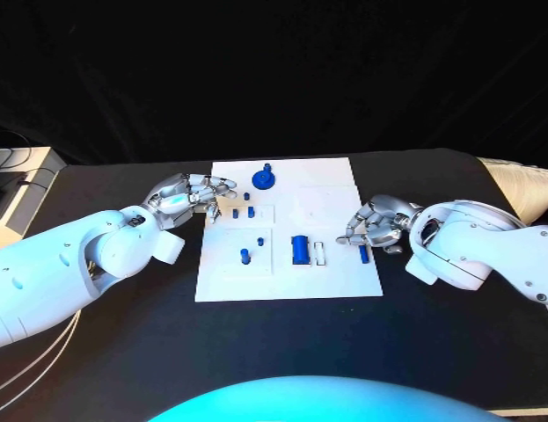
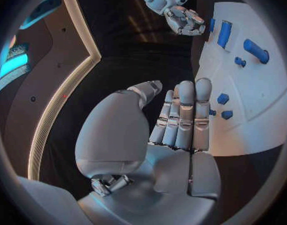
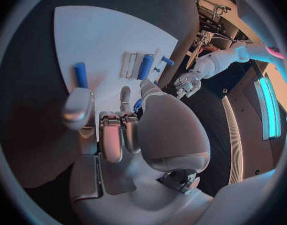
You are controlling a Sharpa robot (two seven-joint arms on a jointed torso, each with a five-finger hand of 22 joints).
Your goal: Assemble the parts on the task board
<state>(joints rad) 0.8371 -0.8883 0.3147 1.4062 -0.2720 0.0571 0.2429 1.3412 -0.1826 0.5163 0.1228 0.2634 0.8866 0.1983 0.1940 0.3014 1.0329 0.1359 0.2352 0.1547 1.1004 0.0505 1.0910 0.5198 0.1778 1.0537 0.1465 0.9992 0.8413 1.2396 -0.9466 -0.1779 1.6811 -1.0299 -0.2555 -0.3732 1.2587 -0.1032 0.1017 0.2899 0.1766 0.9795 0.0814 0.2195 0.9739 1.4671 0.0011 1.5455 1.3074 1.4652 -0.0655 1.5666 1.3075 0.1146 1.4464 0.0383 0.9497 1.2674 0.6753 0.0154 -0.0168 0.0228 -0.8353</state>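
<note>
- Left hand: fingers straight and close together, holding nothing, at the task board's left edge.
- Right hand: fingers curled; whether they hold anything cannot be told.
- Blue cylinder part lies just beside it.

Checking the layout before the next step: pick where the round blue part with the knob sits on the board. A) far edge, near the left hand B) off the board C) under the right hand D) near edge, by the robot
A: the round part lies at the board's far edge, close to the left hand.
</note>
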